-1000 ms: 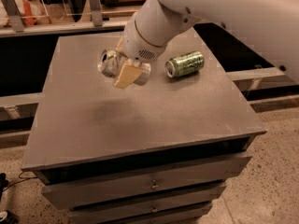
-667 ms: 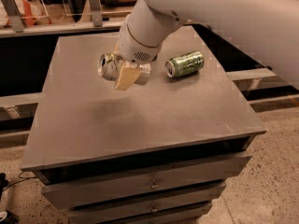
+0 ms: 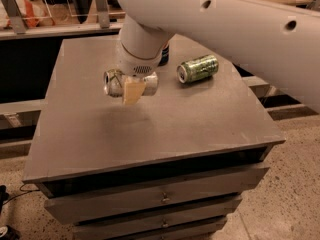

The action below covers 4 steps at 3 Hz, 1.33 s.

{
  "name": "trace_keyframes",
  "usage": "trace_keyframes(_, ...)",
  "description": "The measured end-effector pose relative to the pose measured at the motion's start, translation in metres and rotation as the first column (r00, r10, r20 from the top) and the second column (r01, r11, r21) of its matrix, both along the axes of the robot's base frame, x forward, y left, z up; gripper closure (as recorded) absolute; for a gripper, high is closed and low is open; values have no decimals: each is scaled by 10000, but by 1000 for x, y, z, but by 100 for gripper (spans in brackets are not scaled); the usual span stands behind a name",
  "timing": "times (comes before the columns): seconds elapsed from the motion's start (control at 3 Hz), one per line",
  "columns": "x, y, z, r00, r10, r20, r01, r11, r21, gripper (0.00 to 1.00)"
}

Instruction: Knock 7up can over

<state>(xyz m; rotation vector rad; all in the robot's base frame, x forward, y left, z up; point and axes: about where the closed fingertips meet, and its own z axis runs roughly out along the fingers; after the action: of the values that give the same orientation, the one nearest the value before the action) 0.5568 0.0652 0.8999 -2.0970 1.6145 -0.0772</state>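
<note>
Right now the grey tabletop [image 3: 200, 119] is showing plenty of bare surface. The near half is lying open down to the front edge above the drawers [image 3: 160, 199], and so is the left side out to its edge. On the far right a green can [image 3: 198, 68] is lying on its side, in from the right edge, one end facing left toward the gripper. Behind the wrist a dark blue sliver [image 3: 164, 54] is peeking out; I cannot tell what it is.

The 7up can [image 3: 114, 82] is held horizontal over left-centre of the table, back from the front edge and well apart from the green can. It is looking silver and shiny, its rimmed end pointing left, and I am not making out its lettering from here. It is hanging above the surface, not resting on it.

The arm [image 3: 225, 24] is sweeping in from the upper right as a thick white link, then bending down through a rounded wrist right above the can. The gripper [image 3: 132, 90] is pointing down at a slant and pinching the can across its middle. One tan finger [image 3: 131, 95] is pressing against the near side, the other hiding behind.
</note>
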Motion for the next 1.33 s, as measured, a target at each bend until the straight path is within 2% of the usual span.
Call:
trace_keyframes(0.67,-12,7,-30,9979,362,-532,-393,9976,-572,100)
trace_keyframes(1.33,-13,9,-51,9929,636,-1002,-745,9912,-1098,100)
